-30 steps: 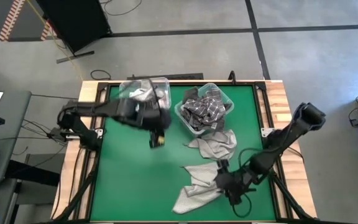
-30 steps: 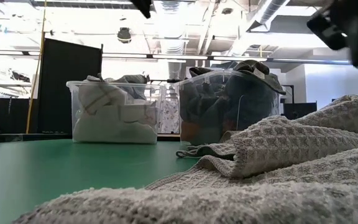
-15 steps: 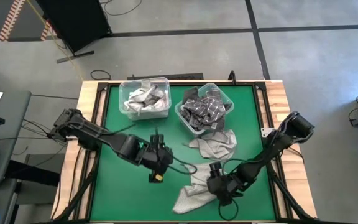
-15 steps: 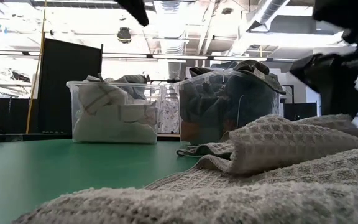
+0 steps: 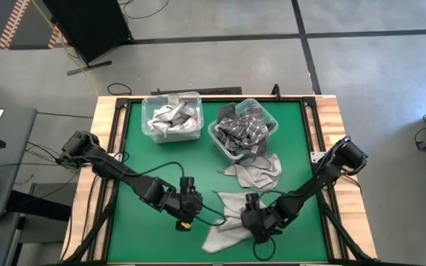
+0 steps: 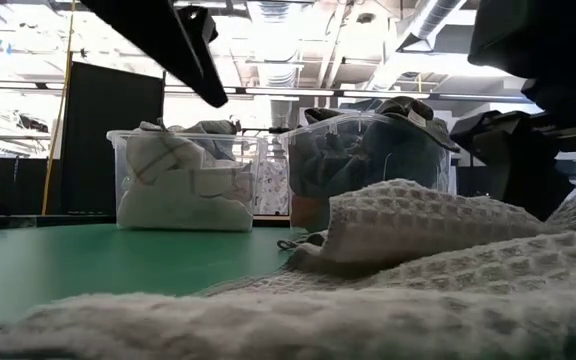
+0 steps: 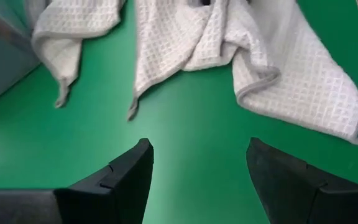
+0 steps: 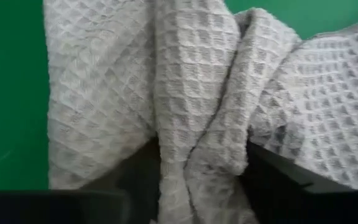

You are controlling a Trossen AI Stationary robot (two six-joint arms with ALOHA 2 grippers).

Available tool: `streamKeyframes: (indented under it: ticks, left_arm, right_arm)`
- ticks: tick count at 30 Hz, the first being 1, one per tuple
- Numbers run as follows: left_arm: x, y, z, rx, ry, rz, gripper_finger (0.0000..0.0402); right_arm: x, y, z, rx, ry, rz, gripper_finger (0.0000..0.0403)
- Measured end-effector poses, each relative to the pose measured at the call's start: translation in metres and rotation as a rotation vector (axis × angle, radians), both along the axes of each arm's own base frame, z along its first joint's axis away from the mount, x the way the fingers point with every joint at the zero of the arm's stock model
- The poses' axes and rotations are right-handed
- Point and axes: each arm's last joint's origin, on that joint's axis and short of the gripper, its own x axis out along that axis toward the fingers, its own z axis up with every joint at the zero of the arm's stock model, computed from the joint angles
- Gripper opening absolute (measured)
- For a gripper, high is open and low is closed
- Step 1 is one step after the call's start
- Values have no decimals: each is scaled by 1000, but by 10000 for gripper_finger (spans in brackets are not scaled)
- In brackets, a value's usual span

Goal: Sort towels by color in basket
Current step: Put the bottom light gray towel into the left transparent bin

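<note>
I'm at the pickup step. My right claw (image 5: 251, 222) is pressed down into the light grey towel (image 5: 231, 222) lying on the near part of the desk (image 5: 146, 170), its fingers straddling a bunched fold; whether they have clenched yet I cannot tell. My left claw (image 5: 191, 209) hovers just left of that towel, released and empty. A second light grey towel (image 5: 256, 174) lies farther back, near the right bin (image 5: 244, 130). Next I must pinch, then lift clear.

Two bins (image 5: 173, 117) (image 5: 244, 129) stand side by side behind two towels (image 5: 254, 174) (image 5: 228, 222) on the table (image 5: 146, 166).
</note>
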Motion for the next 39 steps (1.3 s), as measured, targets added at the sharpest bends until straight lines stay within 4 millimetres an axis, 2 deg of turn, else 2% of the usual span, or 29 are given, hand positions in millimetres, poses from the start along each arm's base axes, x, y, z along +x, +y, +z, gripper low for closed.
streamKeyframes:
  ticks: [6,7,11,16,20,25,29,35,39]
  left_arm:
    - [-2,-3,-23,-10,-92,5,247]
    - [-2,-3,-26,-13,-104,3,247]
    - [-3,-2,-38,-34,-174,13,247]
    - [-7,1,-52,-57,-251,27,247]
    - [-12,4,-66,-81,-295,39,247]
    - [-20,8,-79,-122,-361,46,247]
    - [-25,11,-86,-149,-406,48,247]
    - [-28,13,-89,-146,-409,44,247]
    - [-28,13,-89,-140,-407,39,247]
  right_arm:
    - [5,-8,0,-42,-14,-13,61]
    - [7,-11,0,-48,-13,-11,41]
    - [13,-18,3,-58,-33,-25,41]
    - [23,-29,24,-104,-73,-5,41]
    - [28,-40,66,-144,-173,-22,41]
    - [19,-59,117,-253,-270,-69,41]
    - [7,-81,164,-375,-414,-183,41]
    - [-16,-121,213,-490,-544,-348,41]
    - [-22,-143,231,-509,-604,-408,41]
